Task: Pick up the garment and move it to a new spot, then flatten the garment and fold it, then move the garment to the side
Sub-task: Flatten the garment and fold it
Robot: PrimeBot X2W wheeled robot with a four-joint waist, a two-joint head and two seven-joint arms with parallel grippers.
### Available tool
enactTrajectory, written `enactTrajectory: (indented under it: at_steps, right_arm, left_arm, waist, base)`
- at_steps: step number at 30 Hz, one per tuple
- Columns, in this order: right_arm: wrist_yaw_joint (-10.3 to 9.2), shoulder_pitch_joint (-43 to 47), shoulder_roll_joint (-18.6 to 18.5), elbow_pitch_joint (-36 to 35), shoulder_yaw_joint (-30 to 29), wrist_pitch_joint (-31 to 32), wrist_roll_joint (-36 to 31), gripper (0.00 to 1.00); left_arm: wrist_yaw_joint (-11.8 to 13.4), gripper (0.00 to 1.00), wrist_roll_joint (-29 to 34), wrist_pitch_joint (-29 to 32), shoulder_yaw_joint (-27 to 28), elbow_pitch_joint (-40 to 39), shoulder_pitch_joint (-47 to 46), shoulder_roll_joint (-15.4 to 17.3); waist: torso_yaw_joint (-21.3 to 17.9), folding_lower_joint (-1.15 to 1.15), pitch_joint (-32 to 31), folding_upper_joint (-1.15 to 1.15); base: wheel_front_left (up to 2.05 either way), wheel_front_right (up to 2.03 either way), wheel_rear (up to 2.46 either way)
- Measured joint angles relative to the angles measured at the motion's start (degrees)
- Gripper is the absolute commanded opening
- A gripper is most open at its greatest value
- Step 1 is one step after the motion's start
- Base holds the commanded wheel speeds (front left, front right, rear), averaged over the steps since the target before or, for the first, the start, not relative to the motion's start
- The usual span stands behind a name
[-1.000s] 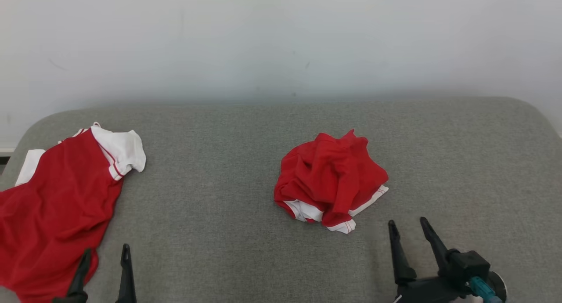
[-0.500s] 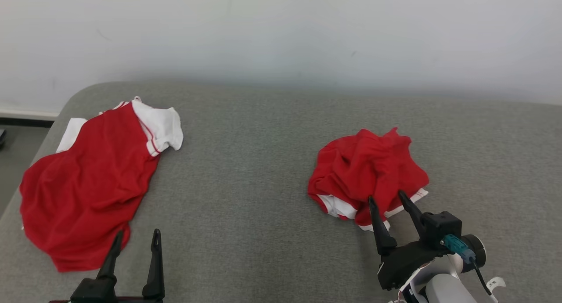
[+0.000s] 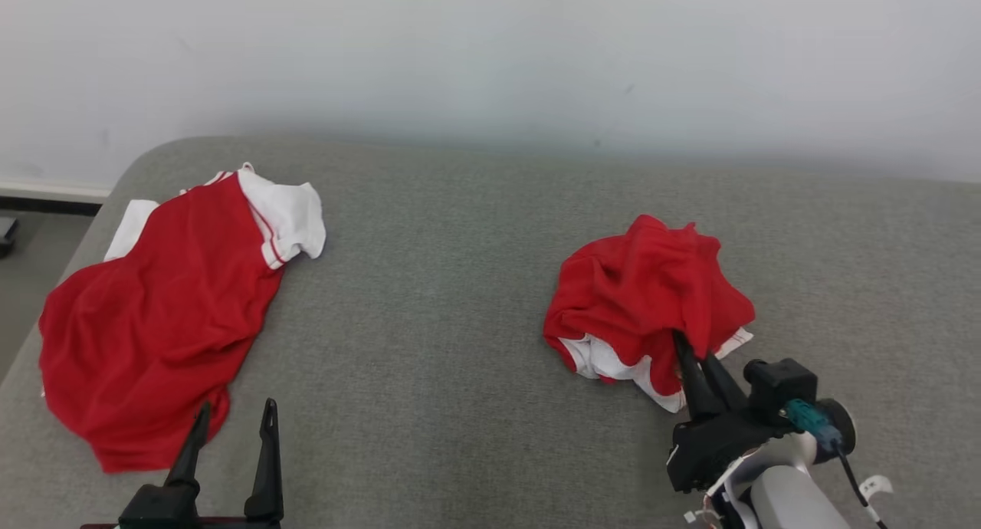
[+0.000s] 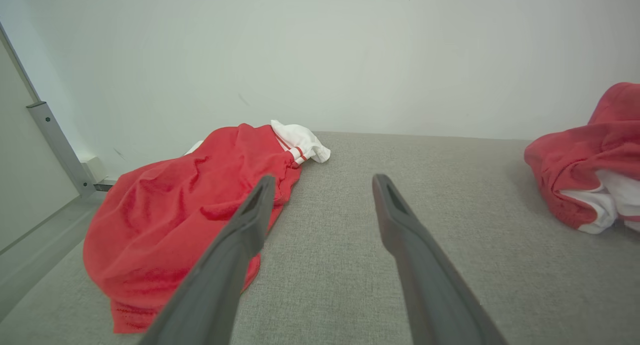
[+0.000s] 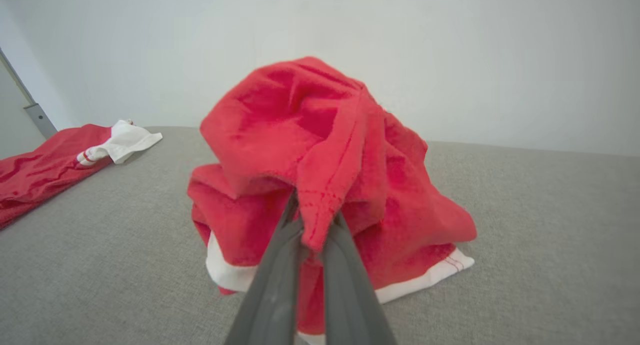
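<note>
A crumpled red garment with white trim lies in a heap right of centre on the grey surface. My right gripper is shut on a red fold at the heap's near edge. In the right wrist view the two fingers pinch that fold of the garment at the right gripper. My left gripper stands open at the lower left with nothing between its fingers, and the left gripper sits just right of the spread shirt.
A second red shirt with white sleeves lies spread out at the left end of the surface, also seen as the shirt and the shirt. A pale wall runs behind. The surface's left edge drops to the floor.
My right gripper went forward into the crumpled garment and shut on a red fold. The camera shifted, mostly before half a second ago. The left gripper stayed open.
</note>
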Motion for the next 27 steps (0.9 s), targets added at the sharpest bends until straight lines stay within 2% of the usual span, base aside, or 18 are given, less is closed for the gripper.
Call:
enactTrajectory:
  at_steps: [6, 11, 19, 20, 21, 27]
  right_arm:
    - [0.05, 4.24, -4.12, -10.27, -2.40, -0.08, 0.26, 0.00]
    - [0.05, 7.98, -5.72, -14.66, -3.90, 0.02, 0.33, 0.00]
    - [0.05, 16.72, -4.99, -18.50, -7.75, 4.20, 2.88, 0.00]
    - [0.05, 17.27, -4.63, -18.40, -8.21, 4.61, 2.99, 0.11]
    - [0.05, 17.62, -4.42, -18.40, -8.56, 4.77, 2.99, 1.00]
    - [0.05, 17.17, -3.66, -22.71, -10.35, 1.08, 1.80, 1.00]
  left_arm:
    - [-0.12, 1.00, 0.30, -0.01, 0.59, -0.43, 0.36, -0.26]
    - [-0.59, 1.00, 0.40, -0.01, 0.48, -0.48, 0.56, -0.75]
    - [-1.47, 1.00, 0.79, -0.01, 0.74, -0.29, -0.03, -1.91]
    - [-1.54, 1.00, 0.82, 0.00, 0.89, -0.29, -0.07, -2.02]
    - [-1.57, 1.00, 0.83, -0.01, 1.04, -0.25, -0.08, -2.09]
    - [-2.12, 1.00, 1.41, 0.00, 1.63, 0.14, -0.37, -2.15]
  waist:
    - [-3.34, -0.01, -0.62, 0.00]
    - [-5.67, -0.01, -0.62, 0.00]
    - [-8.86, -0.01, 0.79, 0.00]
    - [-9.14, -0.01, 1.02, 0.00]
    - [-9.42, -0.01, 1.23, 0.00]
    - [-11.24, -0.01, 2.02, 0.00]
  base:
    - [0.00, 0.00, 0.00]
    - [0.00, 0.00, 0.00]
    - [0.00, 0.00, 0.00]
    - [0.00, 0.00, 0.00]
    - [0.00, 0.00, 0.00]
    - [0.00, 0.00, 0.00]
